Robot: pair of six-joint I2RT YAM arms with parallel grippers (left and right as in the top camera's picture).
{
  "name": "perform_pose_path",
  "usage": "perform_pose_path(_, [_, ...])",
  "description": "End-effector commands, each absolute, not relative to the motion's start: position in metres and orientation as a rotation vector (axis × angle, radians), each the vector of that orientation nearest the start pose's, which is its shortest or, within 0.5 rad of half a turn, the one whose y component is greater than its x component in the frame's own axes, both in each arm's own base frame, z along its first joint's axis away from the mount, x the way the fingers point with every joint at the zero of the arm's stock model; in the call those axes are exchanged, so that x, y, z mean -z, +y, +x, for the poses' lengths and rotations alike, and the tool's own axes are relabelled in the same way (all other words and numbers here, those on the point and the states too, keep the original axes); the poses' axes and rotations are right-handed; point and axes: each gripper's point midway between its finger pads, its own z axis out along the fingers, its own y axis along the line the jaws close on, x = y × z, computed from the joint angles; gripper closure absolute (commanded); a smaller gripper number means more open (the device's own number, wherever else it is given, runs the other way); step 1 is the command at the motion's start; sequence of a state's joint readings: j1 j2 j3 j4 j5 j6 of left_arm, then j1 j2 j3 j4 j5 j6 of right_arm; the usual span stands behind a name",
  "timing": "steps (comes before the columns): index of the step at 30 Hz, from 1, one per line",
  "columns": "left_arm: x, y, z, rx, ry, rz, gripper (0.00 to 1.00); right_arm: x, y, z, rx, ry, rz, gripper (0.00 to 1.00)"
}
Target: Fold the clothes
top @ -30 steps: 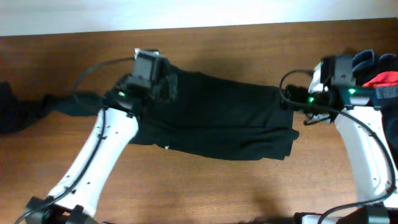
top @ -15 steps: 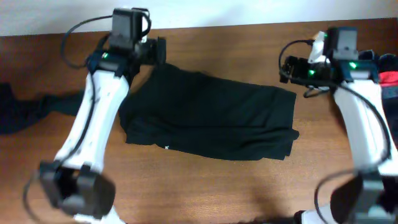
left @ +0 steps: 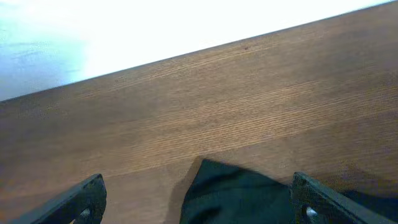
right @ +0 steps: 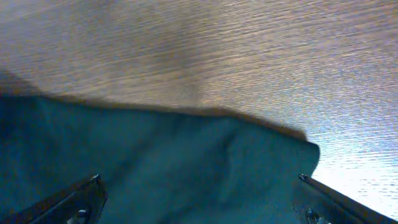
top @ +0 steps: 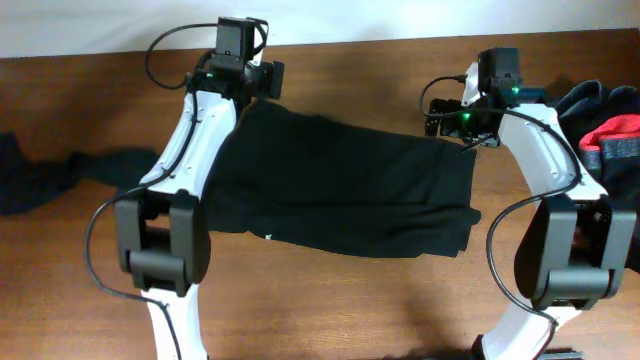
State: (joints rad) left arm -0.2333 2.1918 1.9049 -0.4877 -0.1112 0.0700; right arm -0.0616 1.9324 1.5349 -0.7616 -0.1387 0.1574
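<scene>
The black top (top: 340, 190) lay spread across the middle of the wooden table (top: 400, 300). It was roughly flat and apparently doubled over, with rumpled edges along its near side and right end. It looked like thin, limp knit, light and without stiffness. It would likely sag and drag on the wood wherever it was not held, and crease rather than slide.

The left gripper (top: 266, 80) hovered at the top's far left corner, its jaws wide apart and holding nothing. In the wrist view that corner showed as a dark point between the fingers (left: 81, 199). The right gripper (top: 440, 115) stood over the far right corner, jaws equally wide and empty, with the cloth's edge and a small fold beneath it.

Those two far corners seemed the sensible places to pinch, taking all layers together. The cloth could then be lifted evenly and brought toward the near edge.

A pile of other clothes (top: 610, 120), dark and red, sat at the table's right end. A dark garment (top: 45, 175) lay at the left.
</scene>
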Motion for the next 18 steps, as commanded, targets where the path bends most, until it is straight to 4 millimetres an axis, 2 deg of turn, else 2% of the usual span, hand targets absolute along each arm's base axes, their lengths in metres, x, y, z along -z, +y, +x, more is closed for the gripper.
perform_pose_path(1, [-0.112, -0.123, 0.596, -0.060, 2.353, 0.354, 0.06, -0.100, -0.012, 0.466, -0.125, 2.703, 0.267, 0.01])
perform_pose_path(5, [-0.075, -0.126, 0.598, -0.051, 2.398, 0.371, 0.07, -0.100, -0.019, 0.466, -0.065, 2.703, 0.280, 0.00])
perform_pose_path(7, [-0.065, -0.126, 0.598, -0.053, 2.413, 0.374, 0.07, -0.097, -0.020, 0.467, -0.061, 2.707, 0.281, 0.02])
perform_pose_path(14, [-0.065, -0.127, 0.600, -0.061, 2.399, 0.400, 0.10, -0.071, -0.018, 0.466, -0.062, 2.761, 0.287, 0.05])
perform_pose_path(17, [-0.064, -0.127, 0.600, -0.061, 2.401, 0.401, 0.11, -0.066, -0.017, 0.465, -0.065, 2.773, 0.287, 0.07])
perform_pose_path(18, [-0.064, -0.127, 0.600, -0.061, 2.401, 0.400, 0.15, -0.066, -0.017, 0.465, -0.065, 2.774, 0.287, 0.07])
